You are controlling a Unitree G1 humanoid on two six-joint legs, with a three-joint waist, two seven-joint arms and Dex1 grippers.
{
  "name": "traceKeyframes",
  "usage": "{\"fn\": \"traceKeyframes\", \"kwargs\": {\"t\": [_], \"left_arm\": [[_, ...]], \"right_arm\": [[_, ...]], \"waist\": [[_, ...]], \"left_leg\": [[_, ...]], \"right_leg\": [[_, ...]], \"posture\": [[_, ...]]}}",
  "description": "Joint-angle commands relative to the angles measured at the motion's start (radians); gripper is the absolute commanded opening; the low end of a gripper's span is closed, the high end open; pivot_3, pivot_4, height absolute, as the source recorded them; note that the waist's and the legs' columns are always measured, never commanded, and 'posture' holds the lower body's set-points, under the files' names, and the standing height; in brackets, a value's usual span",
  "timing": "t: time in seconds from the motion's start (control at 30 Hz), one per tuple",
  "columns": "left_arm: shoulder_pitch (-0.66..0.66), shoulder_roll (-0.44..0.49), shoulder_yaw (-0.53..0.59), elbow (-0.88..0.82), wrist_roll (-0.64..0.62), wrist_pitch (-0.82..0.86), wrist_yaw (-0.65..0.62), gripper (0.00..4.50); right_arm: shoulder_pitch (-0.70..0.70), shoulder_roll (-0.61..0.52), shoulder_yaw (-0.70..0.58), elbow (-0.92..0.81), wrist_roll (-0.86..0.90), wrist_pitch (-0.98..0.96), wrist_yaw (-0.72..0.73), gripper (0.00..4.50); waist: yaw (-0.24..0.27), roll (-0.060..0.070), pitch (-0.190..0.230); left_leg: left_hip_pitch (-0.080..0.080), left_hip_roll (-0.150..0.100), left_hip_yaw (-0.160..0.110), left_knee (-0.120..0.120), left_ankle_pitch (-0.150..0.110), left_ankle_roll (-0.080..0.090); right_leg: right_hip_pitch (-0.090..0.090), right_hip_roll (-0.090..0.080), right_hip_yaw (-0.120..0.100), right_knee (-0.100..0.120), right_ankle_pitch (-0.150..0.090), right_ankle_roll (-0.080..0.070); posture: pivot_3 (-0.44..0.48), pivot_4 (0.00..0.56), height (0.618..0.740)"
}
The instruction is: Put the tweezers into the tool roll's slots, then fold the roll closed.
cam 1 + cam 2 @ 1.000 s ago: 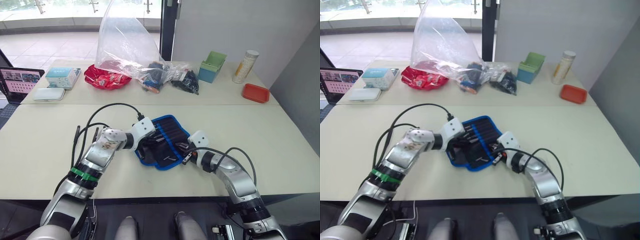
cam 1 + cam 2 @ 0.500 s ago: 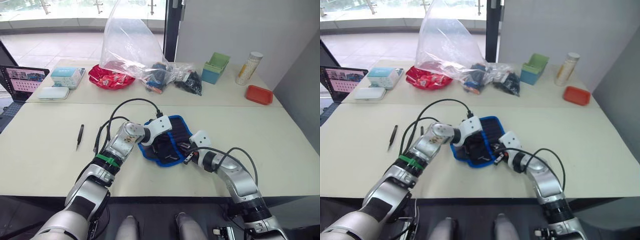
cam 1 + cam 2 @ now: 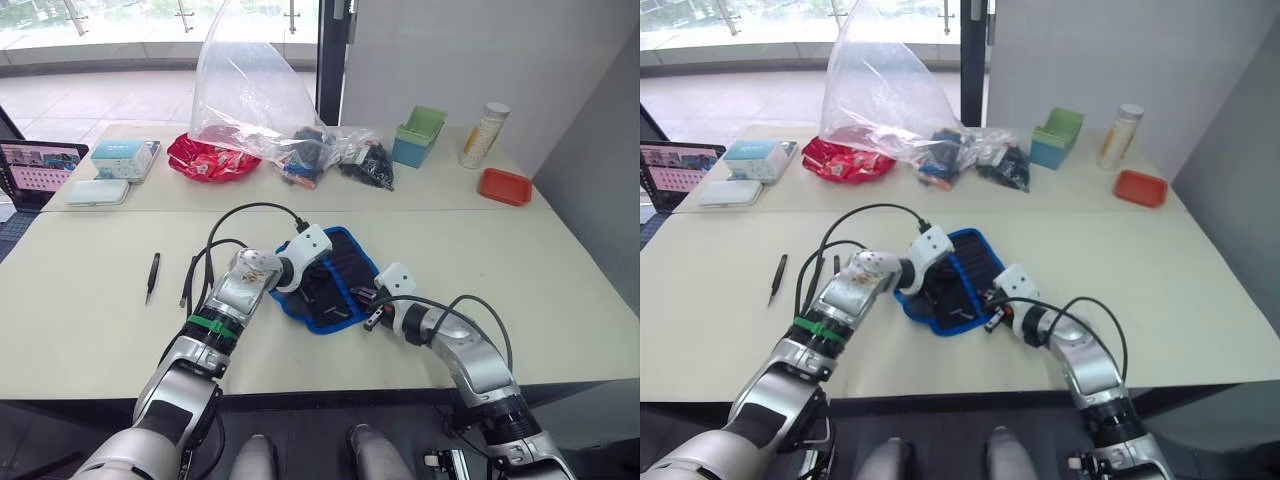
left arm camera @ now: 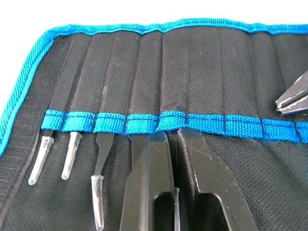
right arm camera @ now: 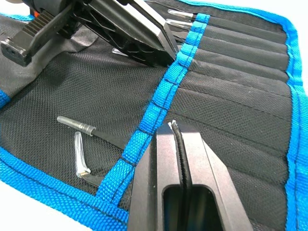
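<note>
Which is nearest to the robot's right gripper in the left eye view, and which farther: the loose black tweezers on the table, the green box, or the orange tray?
From the right gripper, over the tool roll:
1. Orange tray, back right of the table.
2. Green box, at the back, near the clear bag. Close to the tray's distance; hard to call.
3. Loose tweezers, far over on the robot's left.

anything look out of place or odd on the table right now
Yes: one pair of tweezers lies alone on the bare table, well left of the tool roll, outside any slot, while both hands work over the roll.
</note>
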State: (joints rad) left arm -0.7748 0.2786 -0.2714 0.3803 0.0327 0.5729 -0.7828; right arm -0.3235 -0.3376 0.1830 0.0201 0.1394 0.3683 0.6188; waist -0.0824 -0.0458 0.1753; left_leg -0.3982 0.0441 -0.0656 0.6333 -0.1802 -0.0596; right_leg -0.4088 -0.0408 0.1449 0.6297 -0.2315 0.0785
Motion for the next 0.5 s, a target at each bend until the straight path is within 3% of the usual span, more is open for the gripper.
{"fn": "traceKeyframes", "kwargs": {"t": [0.03,0.1,0.13,0.33,0.43,0.5], "left_arm": [[0.013,0.038,0.027,-0.066,0.016,0.084,0.052,0.01],[0.021,0.056,0.03,-0.095,0.028,0.115,0.069,0.01],[0.024,0.06,0.043,-0.113,0.018,0.134,0.075,0.78],[0.055,0.141,0.097,-0.265,-0.043,0.236,0.051,2.65],[0.056,0.238,0.121,-0.307,-0.056,0.269,0.017,3.65],[0.048,0.278,0.207,-0.329,-0.112,0.281,0.001,4.32]], "right_arm": [[0.008,-0.015,0.012,0.065,-0.026,0.011,0.008,0.0],[-0.002,-0.017,0.01,0.077,-0.027,0.006,0.013,0.0],[-0.005,-0.018,0.01,0.083,-0.027,0.003,0.015,0.0],[-0.024,-0.015,0.002,0.114,-0.025,-0.05,0.02,0.0],[-0.031,-0.013,0.0,0.12,-0.019,-0.063,0.026,0.0],[-0.034,-0.01,-0.005,0.126,-0.016,-0.078,0.029,0.0]], "waist": [[-0.005,0.0,0.0],[-0.014,0.0,0.0],[-0.016,0.0,0.0],[-0.018,0.0,0.0],[-0.02,0.0,0.0],[-0.018,0.0,0.0]], "left_leg": [[0.0,0.0,0.0,0.0,0.0,0.0],[0.0,0.0,0.0,0.0,0.0,0.0],[0.0,0.0,0.0,0.0,0.0,0.0],[0.001,0.0,0.0,-0.002,0.0,0.0],[0.001,0.0,0.0,-0.003,0.0,0.0],[0.001,0.0,0.0,-0.004,0.0,0.0]], "right_leg": [[0.0,0.0,0.0,0.0,0.0,0.0],[0.0,0.0,0.0,0.0,0.0,0.0],[0.0,0.0,0.0,0.0,0.0,0.0],[0.0,0.0,0.0,0.0,0.0,0.0],[-0.001,0.0,0.0,0.0,0.0,0.0],[-0.001,0.0,0.0,0.0,0.0,0.0]], "posture": [[0.0,0.15,0.733],[0.0,0.15,0.733],[0.0,0.15,0.733],[0.0,0.15,0.733],[0.0,0.15,0.733],[0.0,0.15,0.733]]}}
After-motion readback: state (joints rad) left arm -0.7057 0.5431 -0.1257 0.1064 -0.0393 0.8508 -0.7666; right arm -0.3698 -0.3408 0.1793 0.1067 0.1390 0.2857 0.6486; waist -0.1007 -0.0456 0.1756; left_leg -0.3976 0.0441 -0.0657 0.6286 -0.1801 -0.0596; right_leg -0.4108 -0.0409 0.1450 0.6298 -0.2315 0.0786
